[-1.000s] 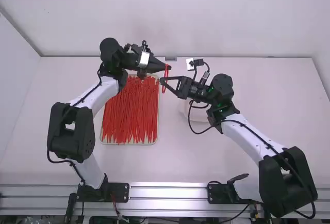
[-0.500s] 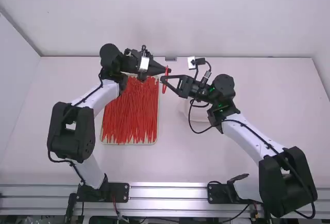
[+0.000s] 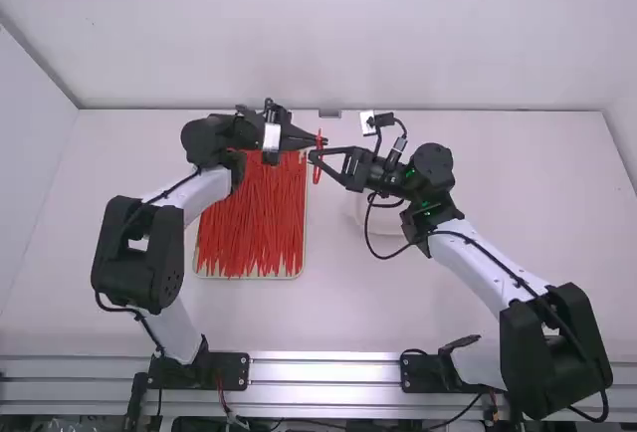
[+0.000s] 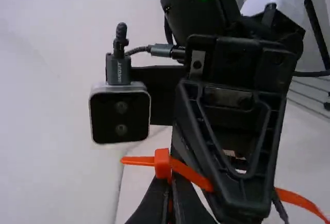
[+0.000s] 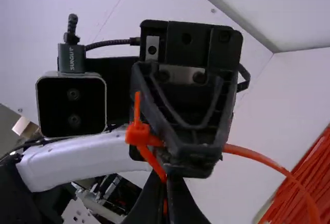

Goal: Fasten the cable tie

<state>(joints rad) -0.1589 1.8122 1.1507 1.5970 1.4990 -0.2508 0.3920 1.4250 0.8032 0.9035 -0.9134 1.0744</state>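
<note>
A red cable tie (image 3: 318,167) hangs in the air above the table's far middle, bent into a small loop between both grippers. My left gripper (image 3: 311,140) comes in from the left and is shut on one part of the tie. My right gripper (image 3: 317,157) meets it from the right, also shut on the tie. In the left wrist view my own fingers (image 4: 167,203) pinch the strap just below the tie's head (image 4: 164,163), with the right gripper (image 4: 242,203) close behind. In the right wrist view the head (image 5: 136,132) sits beside the left gripper (image 5: 191,164).
A flat tray (image 3: 249,276) with a pile of several red cable ties (image 3: 254,213) lies under and in front of the left gripper. A white box (image 3: 356,217) stands on the table below the right arm's wrist.
The left arm's wrist has dropped lower and drawn left, while its fingertips stayed at the tie. The right gripper has held still. Both stay shut on the tie.
</note>
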